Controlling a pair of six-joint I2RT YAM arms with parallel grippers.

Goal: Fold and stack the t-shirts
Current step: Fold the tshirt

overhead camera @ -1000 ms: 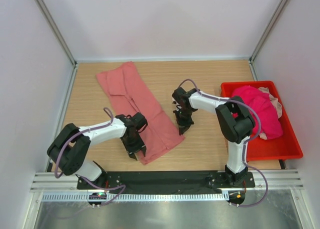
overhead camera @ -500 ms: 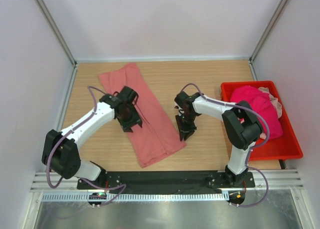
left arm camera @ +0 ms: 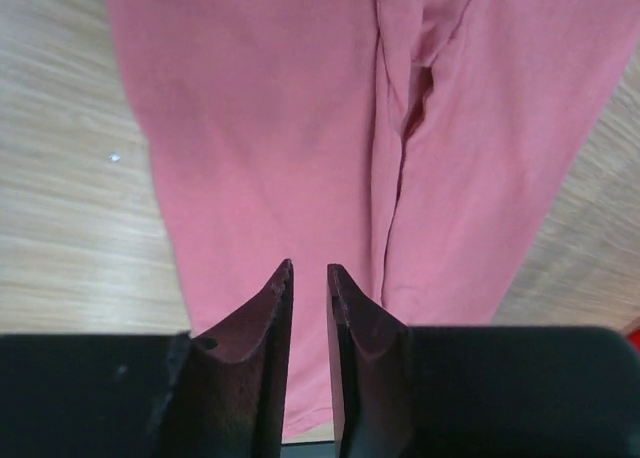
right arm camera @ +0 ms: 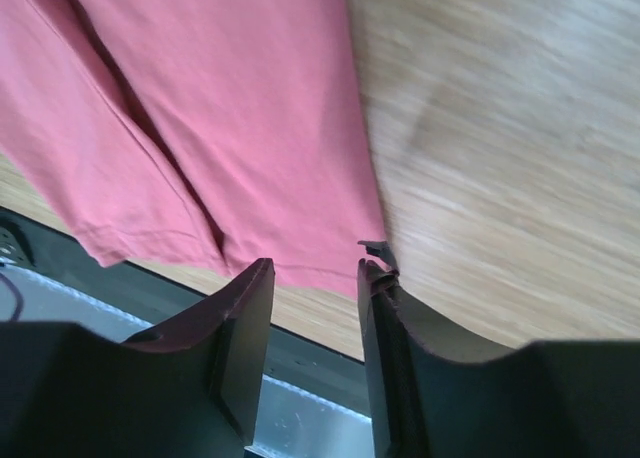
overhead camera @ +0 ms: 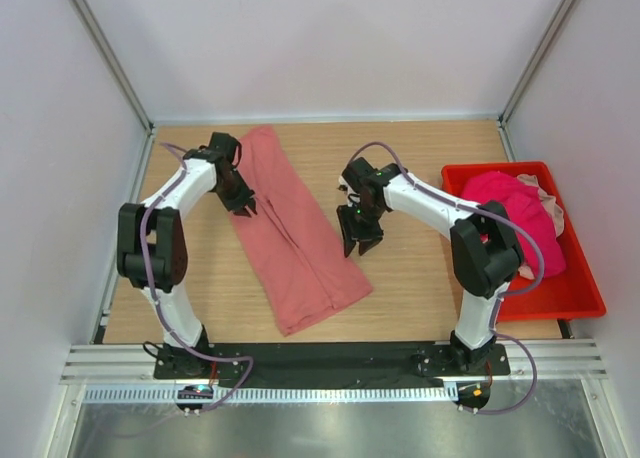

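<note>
Left gripper: fingers almost pressed together, only a thin slit, nothing pinched. Hanging over the far left part of the coral t-shirt, just inside its left edge, tips pointed down at the cloth; not touching it. Left wrist view: same gripper over plain cloth, a fold line running off to its right.

Left arm: reaching far forward from its base at the near edge, lower link up along the left side of the table, forearm angled in to the right at the far end, wrist turned back toward the near side.

Right gripper: fingers spread partway, holding nothing. At the shirt's right edge. Right wrist view: hem and bare wood seen between the tips, hem corner just beside one finger.

Right arm: up from its base, elbow beside the red bin, forearm reaching left and away across the table, wrist bent so the gripper points down and back toward the near edge.

Coral t-shirt flat on the table, folded lengthwise into a long strip, lying diagonally from far left to near centre. Magenta t-shirt heaped in the bin at the right, pale pink t-shirt showing behind it
</note>
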